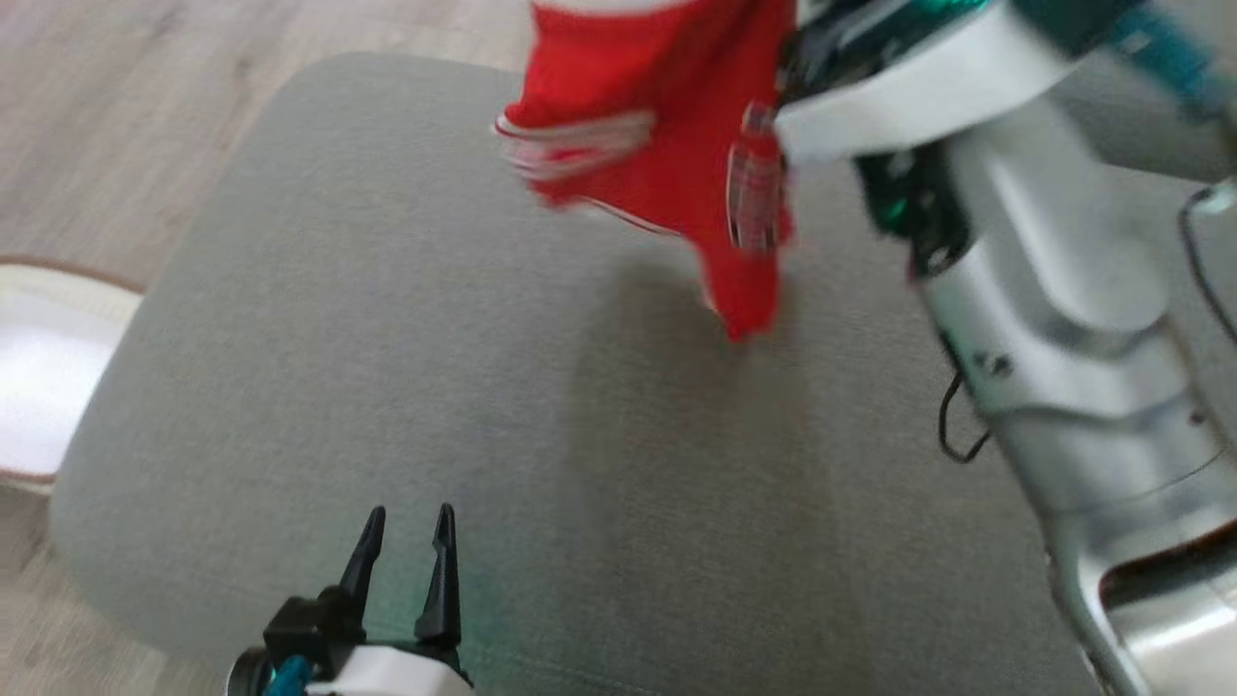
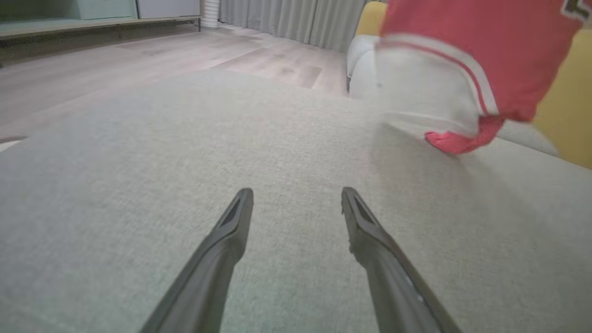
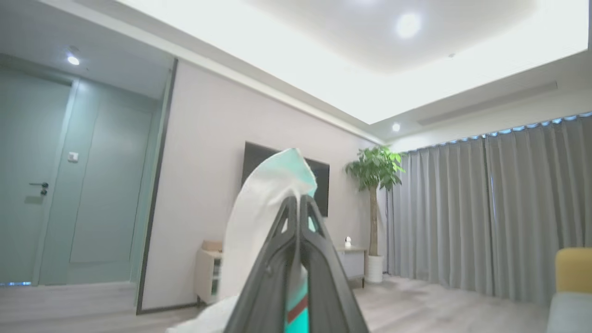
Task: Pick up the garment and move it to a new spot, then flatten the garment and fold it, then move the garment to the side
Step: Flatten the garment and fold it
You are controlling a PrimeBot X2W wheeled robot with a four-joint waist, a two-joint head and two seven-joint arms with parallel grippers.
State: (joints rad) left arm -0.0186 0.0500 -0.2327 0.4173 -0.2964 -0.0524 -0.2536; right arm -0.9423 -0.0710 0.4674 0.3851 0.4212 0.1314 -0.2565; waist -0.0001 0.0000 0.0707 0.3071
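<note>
The right gripper [image 3: 298, 200] is clamping a fold of the garment [image 1: 667, 145] between closed fingers, and the red cloth is hanging bunched at 12 o'clock in the head view, over the far part of the grey cushion [image 1: 387, 338]. Its lowest tip is reaching down toward the cushion - whether it is touching is hard to tell through the blur. The left gripper [image 1: 410, 512] is waiting at 7 o'clock with its 2 fingers spread and nothing between them, low over the cushion and well apart from the cloth.

This looks like the carry to a new spot. To do it well, the right arm [image 1: 1044, 319] should be travelling smoothly, since the cloth is swinging loose from 1 pinch point and a jerk could work it free. Lowering toward the bare middle of the cushion, around 6 o'clock from the hanging tip, would be leaving room on every side for flattening. Letting the tip land first and then trailing the rest down - not dropping it in a heap - should be saving work later. The left gripper is well placed to catch a hem once the cloth is down.
</note>
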